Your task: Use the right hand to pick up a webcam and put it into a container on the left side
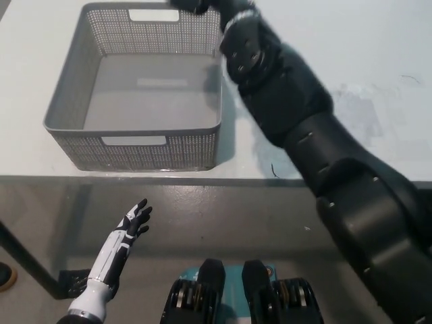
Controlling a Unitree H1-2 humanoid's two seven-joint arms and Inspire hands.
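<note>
Pale table (351, 40); webcam nowhere visible, maybe hidden in right hand (196, 5) at top edge over grey basket (135, 145), grasp unreadable. Best lowered well inside before letting go. Left hand (131, 223) idle below, fingers spread.

Grey perforated container (74, 111) sits upright on the table's left, open-topped.

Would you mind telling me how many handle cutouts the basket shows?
2: one in the basket near wall, one in its far wall. The black arm may hide others.
</note>
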